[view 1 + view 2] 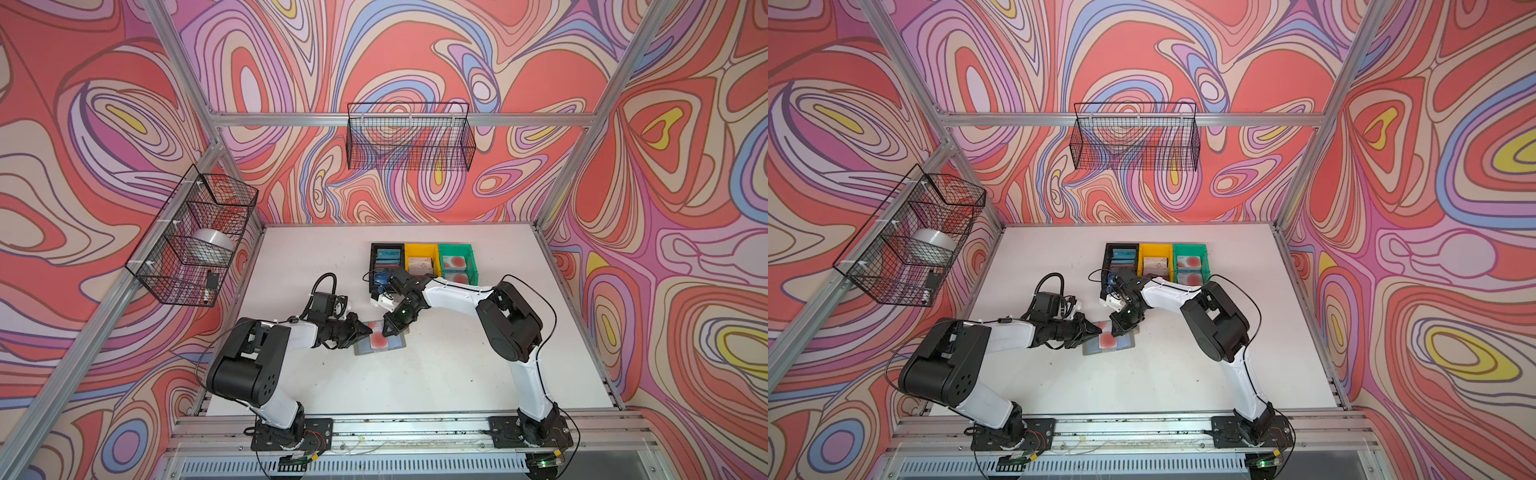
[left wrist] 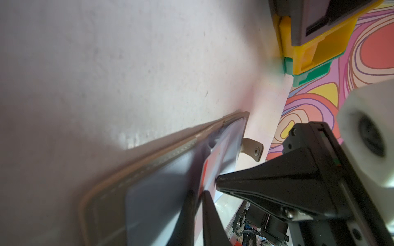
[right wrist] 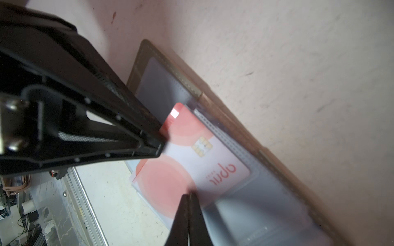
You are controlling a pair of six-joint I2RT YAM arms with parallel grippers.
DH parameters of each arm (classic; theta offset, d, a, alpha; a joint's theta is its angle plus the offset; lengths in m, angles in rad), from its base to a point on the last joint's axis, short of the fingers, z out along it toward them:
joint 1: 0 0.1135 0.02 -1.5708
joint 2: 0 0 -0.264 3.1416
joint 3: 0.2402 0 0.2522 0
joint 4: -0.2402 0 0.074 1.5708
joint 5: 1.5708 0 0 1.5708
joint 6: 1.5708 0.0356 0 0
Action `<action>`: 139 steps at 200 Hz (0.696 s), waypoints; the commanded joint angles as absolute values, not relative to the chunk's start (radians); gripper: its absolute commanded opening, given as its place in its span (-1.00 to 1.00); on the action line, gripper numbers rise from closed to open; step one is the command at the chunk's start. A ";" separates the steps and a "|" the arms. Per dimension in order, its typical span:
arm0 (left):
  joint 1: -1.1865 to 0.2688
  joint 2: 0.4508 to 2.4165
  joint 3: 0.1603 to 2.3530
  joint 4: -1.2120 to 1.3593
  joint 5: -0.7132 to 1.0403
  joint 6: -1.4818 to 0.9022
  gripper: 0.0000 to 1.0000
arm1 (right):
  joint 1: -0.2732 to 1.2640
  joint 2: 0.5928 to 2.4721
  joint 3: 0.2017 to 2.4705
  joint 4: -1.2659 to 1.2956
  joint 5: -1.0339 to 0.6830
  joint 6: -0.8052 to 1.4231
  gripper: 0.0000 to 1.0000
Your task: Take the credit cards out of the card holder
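Observation:
The grey card holder (image 1: 397, 344) (image 1: 1128, 344) lies open and flat mid-table, its snap tab (image 2: 253, 149) sticking out from one edge. A pale credit card with red round blotches (image 1: 379, 340) (image 3: 181, 170) lies on its clear sleeves. My left gripper (image 1: 370, 331) (image 2: 198, 197) comes in low from the left, shut on the card's edge, a thin red sliver showing between its fingers. My right gripper (image 1: 387, 332) (image 3: 189, 194) points down from above, shut with nothing between its fingers, tips resting on the card. Its tips (image 2: 217, 181) also show in the left wrist view.
A black bin (image 1: 374, 266), a yellow bin (image 1: 409, 253) and a green bin (image 1: 471, 257) stand side by side behind the holder, each with cards in it. Wire baskets (image 1: 409, 137) (image 1: 195, 237) hang on the back and left walls. Bare white table (image 1: 436, 374) lies in front.

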State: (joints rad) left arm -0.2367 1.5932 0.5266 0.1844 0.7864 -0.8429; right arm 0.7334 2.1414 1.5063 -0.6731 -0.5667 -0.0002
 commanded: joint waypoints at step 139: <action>-0.242 1.563 0.453 0.213 0.787 -0.851 -0.89 | 0.742 2.200 1.491 -0.696 -0.545 0.014 -0.89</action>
